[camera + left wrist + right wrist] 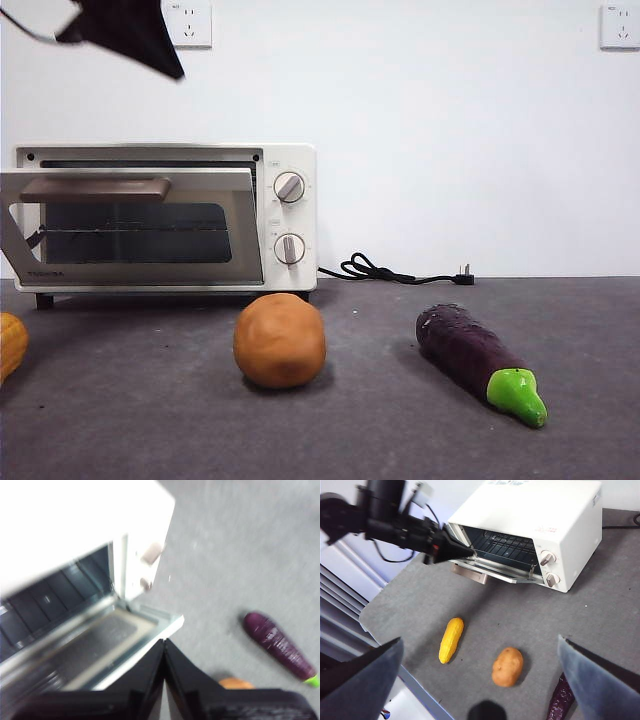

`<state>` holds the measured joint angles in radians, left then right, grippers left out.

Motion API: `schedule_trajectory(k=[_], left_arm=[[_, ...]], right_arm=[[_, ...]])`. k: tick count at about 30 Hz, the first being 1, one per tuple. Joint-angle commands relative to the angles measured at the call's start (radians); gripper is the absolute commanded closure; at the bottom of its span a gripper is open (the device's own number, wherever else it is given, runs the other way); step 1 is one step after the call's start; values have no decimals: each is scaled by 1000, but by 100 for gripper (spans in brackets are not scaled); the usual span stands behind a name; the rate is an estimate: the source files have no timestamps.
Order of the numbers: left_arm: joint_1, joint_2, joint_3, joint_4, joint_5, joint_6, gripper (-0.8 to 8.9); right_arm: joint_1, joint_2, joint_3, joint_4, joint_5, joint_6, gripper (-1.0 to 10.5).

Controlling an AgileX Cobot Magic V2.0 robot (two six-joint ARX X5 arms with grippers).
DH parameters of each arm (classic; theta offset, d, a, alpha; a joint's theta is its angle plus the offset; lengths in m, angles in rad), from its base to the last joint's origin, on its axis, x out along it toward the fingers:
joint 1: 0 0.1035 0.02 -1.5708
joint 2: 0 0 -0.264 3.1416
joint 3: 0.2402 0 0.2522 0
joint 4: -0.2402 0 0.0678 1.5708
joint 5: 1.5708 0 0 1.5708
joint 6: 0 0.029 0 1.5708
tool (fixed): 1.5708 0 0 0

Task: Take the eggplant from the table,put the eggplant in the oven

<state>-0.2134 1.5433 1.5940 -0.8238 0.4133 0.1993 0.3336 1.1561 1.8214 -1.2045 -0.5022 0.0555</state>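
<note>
From the front view I see the eggplant (pixel 477 363) lying on the table (pixel 380 440) toward the right, its green stem cap pointing at the camera and slightly right, nothing touching it. Left of it sits the brown potato (pixel 280 340), clear of the eggplant, and a yellow-orange corn cob (pixel 10 345) pokes in at the left edge. Behind them the oven (pixel 165 218) stands with its door (pixel 130 225) swung open and its two knobs on the right side; a black power cord (pixel 395 272) lies loose on the table beside it. A dark arm tip shows at the top left corner. On my left wrist view, the left gripper (pixel 164 645) has its fingers pressed together with nothing between them, moving in the air well above the open door; the eggplant (pixel 279 646) lies well apart from it on the table, and a sliver of the potato (pixel 236 683) shows near the gripper body. On my right wrist view, the right gripper (pixel 480 660) is spread wide and empty, hanging high above the table; below it I see the potato (pixel 508 666), the corn cob (pixel 451 639), and one end of the eggplant (pixel 562 700) beside one finger, with the left gripper (pixel 465 552) up above the oven (pixel 535 525) door.
</note>
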Motion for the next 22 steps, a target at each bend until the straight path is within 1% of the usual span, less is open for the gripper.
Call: schedule_trajectory(k=[1, 6, 13, 16, 22], left_arm=[[-3, -58, -6, 10, 5, -18, 819], [-1, -166, -6, 17, -1, -25, 819], [14, -335, -6, 35, -150, -51, 819], [35, -396, -6, 29, -191, -69, 819], [65, -506, -6, 6, -265, -69, 819]], right_arm=[[1, 1, 4, 6, -3, -8, 380], [1, 5, 4, 0, -2, -7, 380], [1, 10, 4, -2, -2, -8, 380], [1, 12, 4, -2, -2, -8, 380], [1, 13, 4, -2, -2, -8, 380]])
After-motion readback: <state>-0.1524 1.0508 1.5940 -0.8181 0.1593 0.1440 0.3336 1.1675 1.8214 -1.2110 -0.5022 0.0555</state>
